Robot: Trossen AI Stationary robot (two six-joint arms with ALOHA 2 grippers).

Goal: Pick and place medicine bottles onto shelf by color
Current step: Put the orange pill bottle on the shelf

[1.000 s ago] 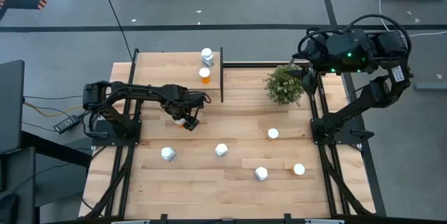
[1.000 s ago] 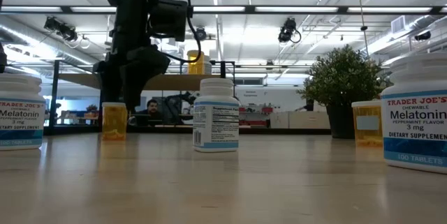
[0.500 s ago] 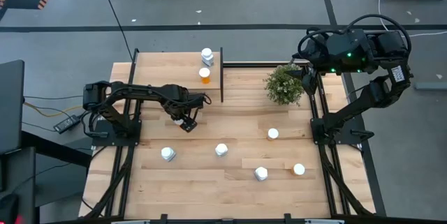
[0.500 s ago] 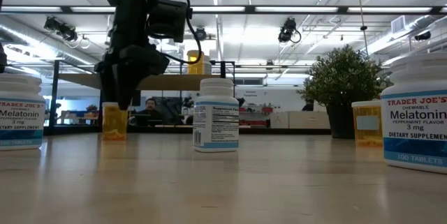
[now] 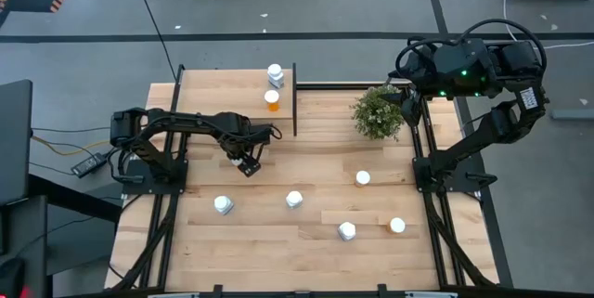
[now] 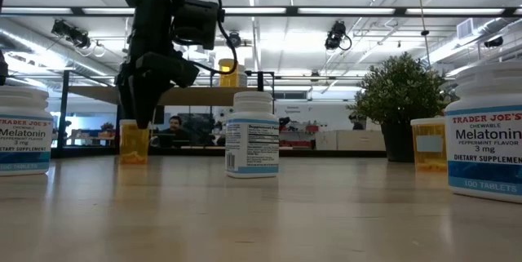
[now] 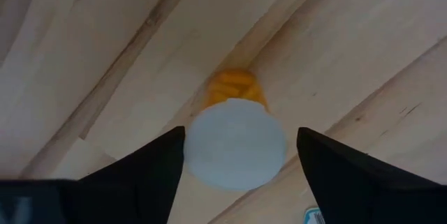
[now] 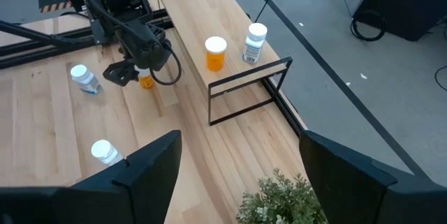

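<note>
An orange medicine bottle with a white cap stands upright on the table between the shelf and the left arm's base. It also shows in the low view. My left gripper is open and points down over it, one finger on each side of the cap, and hides it in the high view. The shelf at the far left carries a white bottle and an orange bottle next to its black divider. My right gripper is open and empty, high above the plant.
Several more bottles stand on the table: near the left, the middle, and the right. A potted plant stands at the far right.
My left gripper has closed a little over the orange bottle, and its fingers stand on either side of the cap and cover it in the high view. The bottle has stayed in place.
</note>
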